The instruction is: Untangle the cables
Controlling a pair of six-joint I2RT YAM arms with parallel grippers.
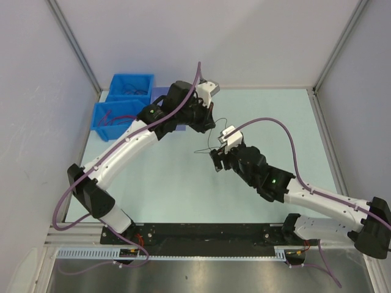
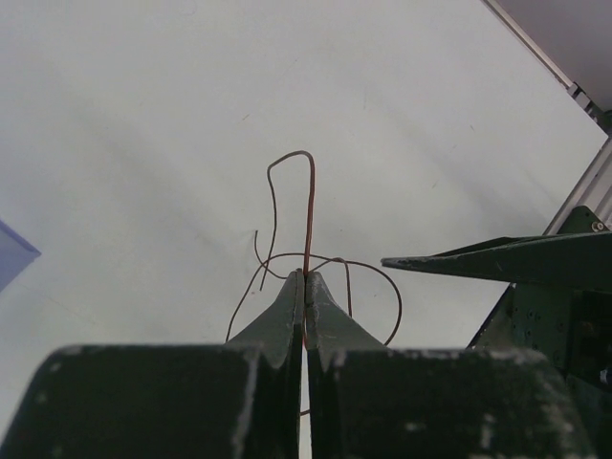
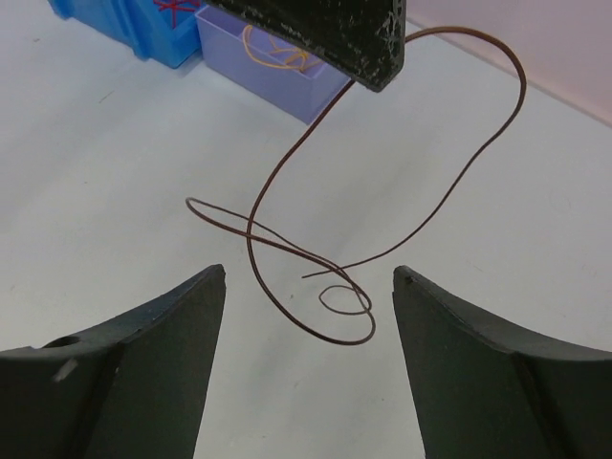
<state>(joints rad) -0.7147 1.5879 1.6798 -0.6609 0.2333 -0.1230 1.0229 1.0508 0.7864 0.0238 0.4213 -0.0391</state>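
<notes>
One thin dark red-brown cable (image 2: 309, 210) hangs from my left gripper (image 2: 306, 275), which is shut on it and holds it above the table. In the top view the left gripper (image 1: 209, 124) is near the centre and the cable (image 1: 202, 151) curls down from it. My right gripper (image 3: 309, 273) is open, and the cable's lower loops (image 3: 251, 239) hang just ahead of it, between the two fingers, touching neither. In the top view the right gripper (image 1: 219, 160) sits just below and to the right of the left one.
Two blue bins (image 1: 131, 82) (image 1: 102, 116) stand at the table's far left; the nearer one holds a red cable. A lavender bin (image 3: 287, 84) beside them holds orange-yellow cables. The left gripper's finger (image 3: 325, 33) hangs above the right gripper's view. Grey walls enclose the table.
</notes>
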